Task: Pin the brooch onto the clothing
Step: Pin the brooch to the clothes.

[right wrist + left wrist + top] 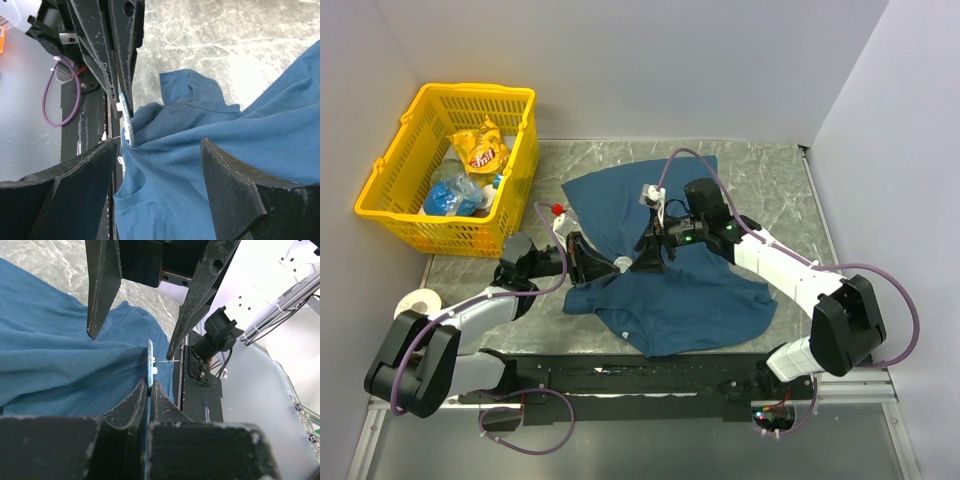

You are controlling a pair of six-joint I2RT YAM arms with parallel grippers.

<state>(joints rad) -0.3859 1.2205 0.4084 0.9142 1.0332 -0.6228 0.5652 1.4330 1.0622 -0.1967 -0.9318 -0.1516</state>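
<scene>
Our left gripper is pinched shut on the brooch. The disc stands edge-on between the fingertips, one face pressed against a raised fold of the shirt. Our right gripper stands wide, with one finger on each side of that bunched fold. We cannot tell whether either finger touches the cloth. Seen from above, the two grippers meet nose to nose over the middle of the shirt, which lies rumpled across the grey marbled table with its collar toward the near edge. A yellow basket holding snack packets sits at the far left corner, well apart from the shirt.
</scene>
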